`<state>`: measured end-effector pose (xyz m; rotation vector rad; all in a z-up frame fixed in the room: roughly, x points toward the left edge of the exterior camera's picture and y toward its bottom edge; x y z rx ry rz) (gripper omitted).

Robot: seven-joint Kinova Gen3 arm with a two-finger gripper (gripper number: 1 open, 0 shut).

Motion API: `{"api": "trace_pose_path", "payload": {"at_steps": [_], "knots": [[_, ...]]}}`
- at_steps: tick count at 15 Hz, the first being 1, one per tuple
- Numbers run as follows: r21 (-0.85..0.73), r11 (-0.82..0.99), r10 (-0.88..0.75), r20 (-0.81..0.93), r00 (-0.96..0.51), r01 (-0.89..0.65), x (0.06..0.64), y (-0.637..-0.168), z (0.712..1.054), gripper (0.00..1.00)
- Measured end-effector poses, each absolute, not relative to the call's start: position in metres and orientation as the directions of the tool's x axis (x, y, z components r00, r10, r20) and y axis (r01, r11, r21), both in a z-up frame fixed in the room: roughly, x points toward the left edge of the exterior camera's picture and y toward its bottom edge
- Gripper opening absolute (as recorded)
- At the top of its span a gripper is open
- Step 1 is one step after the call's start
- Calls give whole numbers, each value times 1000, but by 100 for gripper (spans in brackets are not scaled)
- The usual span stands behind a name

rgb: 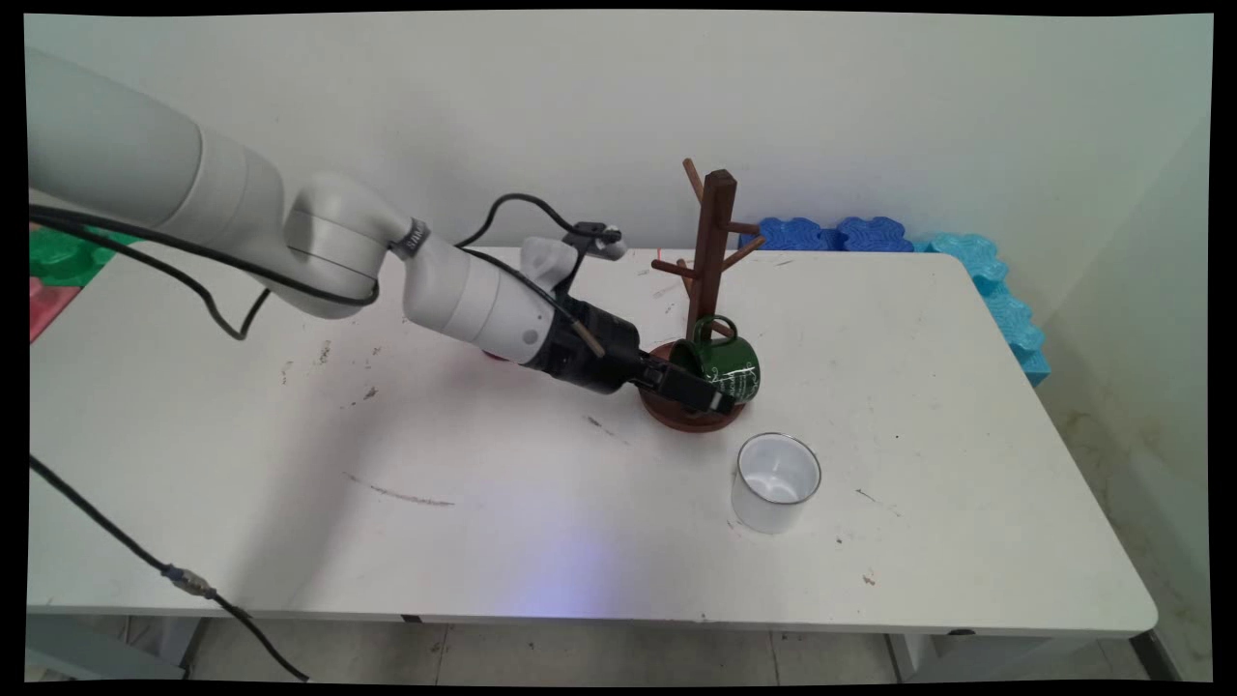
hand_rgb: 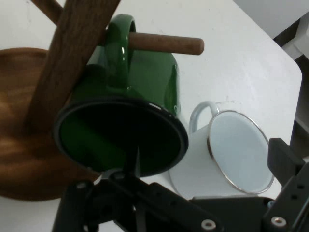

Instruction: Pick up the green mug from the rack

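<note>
Your hand (rgb: 713, 396) is low over the worktop (rgb: 503, 503), reaching in from the left to the foot of the mug tree (rgb: 710, 261). It is open at the rim of the green mug (rgb: 730, 367): in the hand view one finger (hand_rgb: 159, 205) reaches over the rim's near edge into the mouth, while the other finger (hand_rgb: 287, 169) stands off to the right, so the mug is not gripped.

The green mug (hand_rgb: 145, 92) hangs on the tree by its handle (hand_rgb: 119, 46), which is looped over a lower peg (hand_rgb: 166, 44). The mug is tilted, its dark mouth facing your hand and its body resting just above the tree's round base (rgb: 691, 416). The tree's post (hand_rgb: 72, 63) crosses just in front of the mug's left side in the hand view.

The white mug (rgb: 776, 481) stands upright on the worktop, just to the right and nearer the camera than the tree's base, apart from it. In the hand view it (hand_rgb: 227, 154) sits just beside the green mug, handle turned toward it; they do not touch.

Blue foam pieces (rgb: 966, 271) line the worktop's far right edge, and green and red ones (rgb: 58, 266) lie at the far left.
</note>
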<state>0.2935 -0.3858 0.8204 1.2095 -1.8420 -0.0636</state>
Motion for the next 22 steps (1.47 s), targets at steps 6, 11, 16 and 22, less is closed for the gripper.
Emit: {"api": "trace_pose_path", "payload": {"at_steps": [6,11,16,22], "knots": [[493,510,-757,647,-96,-705,279,-394,810,100],[497,502,-758,646,-84,-708,271,-398,804,100],[499,493,-761,644,-75,-713,267,-400,800,100],[500,485,-763,643,-67,-717,265,-401,798,0]]}}
